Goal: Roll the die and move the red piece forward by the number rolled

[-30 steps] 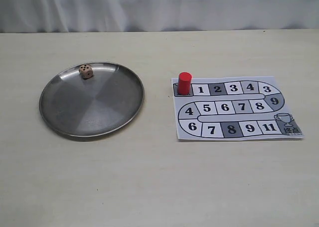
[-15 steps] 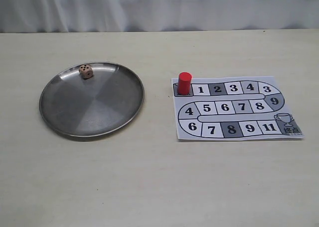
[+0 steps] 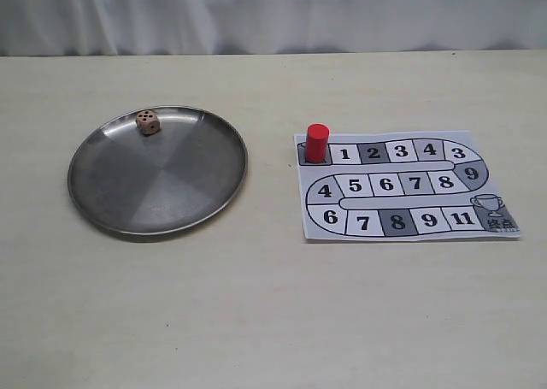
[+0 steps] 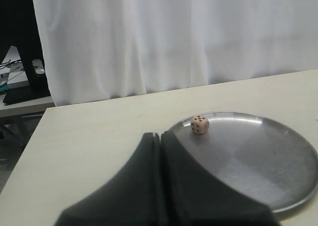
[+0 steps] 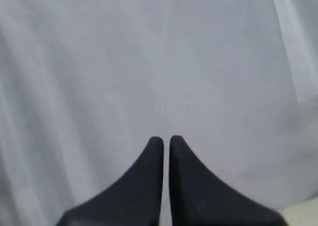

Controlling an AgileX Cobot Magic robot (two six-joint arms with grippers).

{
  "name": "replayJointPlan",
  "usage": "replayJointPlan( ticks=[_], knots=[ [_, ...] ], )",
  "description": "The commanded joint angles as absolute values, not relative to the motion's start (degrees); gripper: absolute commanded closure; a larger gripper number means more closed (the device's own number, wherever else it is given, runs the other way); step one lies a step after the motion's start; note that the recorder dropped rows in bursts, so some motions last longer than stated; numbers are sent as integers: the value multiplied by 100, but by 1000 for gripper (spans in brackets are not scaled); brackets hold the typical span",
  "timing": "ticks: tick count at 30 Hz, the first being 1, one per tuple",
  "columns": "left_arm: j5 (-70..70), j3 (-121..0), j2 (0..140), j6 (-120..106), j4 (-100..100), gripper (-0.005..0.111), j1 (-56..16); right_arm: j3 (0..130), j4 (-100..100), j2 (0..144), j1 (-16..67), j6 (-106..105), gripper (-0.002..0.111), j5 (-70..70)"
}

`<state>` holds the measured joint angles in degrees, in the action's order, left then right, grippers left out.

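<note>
The wooden die (image 3: 148, 121) rests near the far rim of the round metal plate (image 3: 197, 192), several pips up. It also shows in the left wrist view as the die (image 4: 199, 124) on the plate (image 4: 278, 171). The red piece (image 3: 317, 142) stands upright on the start square of the paper board (image 3: 496, 179), left of square 1. My left gripper (image 4: 161, 135) is shut and empty, short of the plate's rim. My right gripper (image 5: 166, 139) is shut, holding nothing, and faces a white curtain. Neither gripper appears in the exterior view.
The board's numbered track winds from 1 to 11 and ends at a trophy square (image 3: 494, 209). A white curtain (image 3: 273, 13) hangs behind the table's far edge. Dark equipment (image 4: 22, 62) stands beyond the table's corner in the left wrist view.
</note>
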<state>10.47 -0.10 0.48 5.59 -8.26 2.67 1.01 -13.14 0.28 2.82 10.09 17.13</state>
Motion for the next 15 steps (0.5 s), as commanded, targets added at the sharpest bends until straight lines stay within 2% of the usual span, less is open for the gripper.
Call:
replayJointPlan(
  ticks=[1,6,15],
  knots=[
    [993,0,17,554,-824,107,242,265,943,275,282,2434,104,1626],
    [993,0,17,554,-824,107,242,542,2229,1630,282,3502,104,1677],
    [993,0,17,554,-824,107,242,1529,2815,4953,282,3519,104,1614]
  ],
)
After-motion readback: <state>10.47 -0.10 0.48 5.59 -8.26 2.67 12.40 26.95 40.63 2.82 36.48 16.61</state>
